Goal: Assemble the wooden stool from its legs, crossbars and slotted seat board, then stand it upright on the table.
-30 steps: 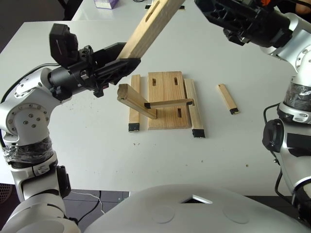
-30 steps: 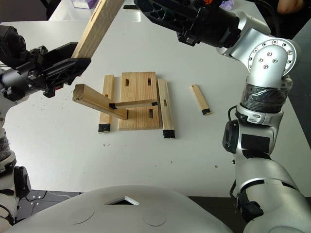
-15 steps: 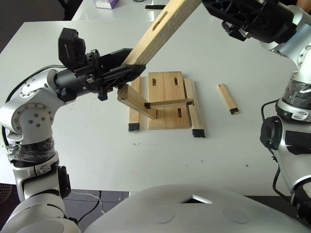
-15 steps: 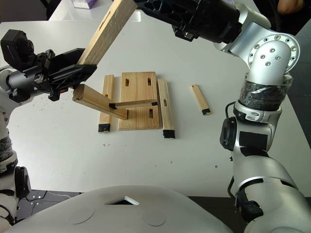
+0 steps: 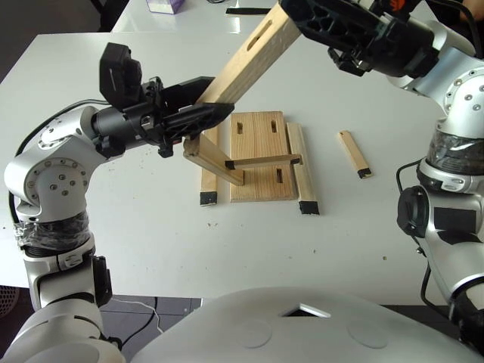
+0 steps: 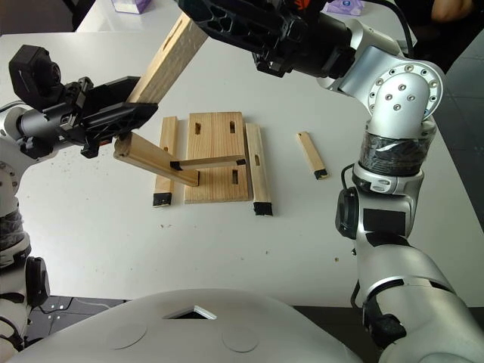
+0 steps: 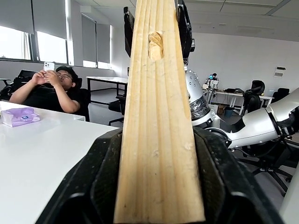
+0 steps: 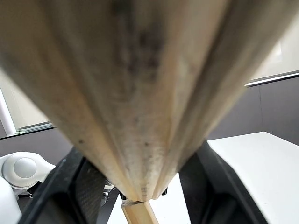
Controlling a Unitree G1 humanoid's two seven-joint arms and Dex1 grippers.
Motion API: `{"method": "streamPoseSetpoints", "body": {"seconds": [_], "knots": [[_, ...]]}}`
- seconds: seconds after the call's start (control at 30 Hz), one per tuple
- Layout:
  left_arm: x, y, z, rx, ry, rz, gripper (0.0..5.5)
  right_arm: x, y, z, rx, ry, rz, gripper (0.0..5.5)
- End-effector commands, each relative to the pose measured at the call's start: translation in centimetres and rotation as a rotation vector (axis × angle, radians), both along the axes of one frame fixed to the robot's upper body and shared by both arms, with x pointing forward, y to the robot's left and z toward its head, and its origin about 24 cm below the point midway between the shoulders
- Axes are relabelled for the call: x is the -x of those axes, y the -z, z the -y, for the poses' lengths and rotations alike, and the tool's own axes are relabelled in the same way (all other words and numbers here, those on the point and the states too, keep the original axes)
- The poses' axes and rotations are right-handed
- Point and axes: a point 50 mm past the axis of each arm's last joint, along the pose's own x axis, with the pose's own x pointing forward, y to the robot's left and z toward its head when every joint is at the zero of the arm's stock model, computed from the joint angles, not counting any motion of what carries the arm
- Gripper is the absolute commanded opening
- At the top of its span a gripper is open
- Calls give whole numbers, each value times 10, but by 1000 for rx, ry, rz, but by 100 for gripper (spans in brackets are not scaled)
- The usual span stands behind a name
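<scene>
The left gripper [image 5: 212, 97] is clamped on the lower part of a long pale wooden stool leg [image 5: 242, 64]. The right gripper [image 5: 299, 19] is closed around the leg's upper end, so the leg hangs slanted above the white table [image 5: 151, 227]. Both ends of the leg are hidden inside the black fingers (one slot shows near the top).

Below lies the flat slotted wooden seat board [image 5: 257, 181], with a black-capped wooden leg [image 5: 209, 185] along its left side and another black-capped leg [image 5: 304, 178] along its right. A tilted third leg [image 5: 212, 157] carries a thin crossbar [image 5: 265, 160] that reaches across the board. A short wooden crossbar [image 5: 354, 153] lies apart to the right.

A purple box [image 5: 165, 4] on the farther table is cut off by the frame's top. White tabletop shows between the parts and the near edge.
</scene>
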Motion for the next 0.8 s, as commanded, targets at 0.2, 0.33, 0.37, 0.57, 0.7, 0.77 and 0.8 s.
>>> {"method": "streamPoseSetpoints", "body": {"seconds": [0.2, 0.33, 0.37, 0.57, 0.7, 0.77, 0.8], "knots": [[-3, -6, 2, -3, -1, 26, 203, 6, 5, -4, 38, -32, 26, 205], [-8, -4, 2, -24, -53, 32, 203, 6, 5, -4, 29, -21, 30, 205], [-11, -3, 2, -30, -70, 26, 203, 5, 4, -3, 23, -14, 29, 205], [-15, -9, -2, -27, -97, 20, 302, 0, -4, 3, -26, 53, 33, 205], [-15, -16, -5, -9, -119, 26, 304, -2, -7, 8, -51, 101, 39, 205], [-14, -17, -6, -11, -134, 24, 304, -3, -9, 11, -65, 122, 44, 205], [-14, -17, -7, -11, -146, 26, 304, -3, -11, 13, -72, 139, 50, 205]]}}
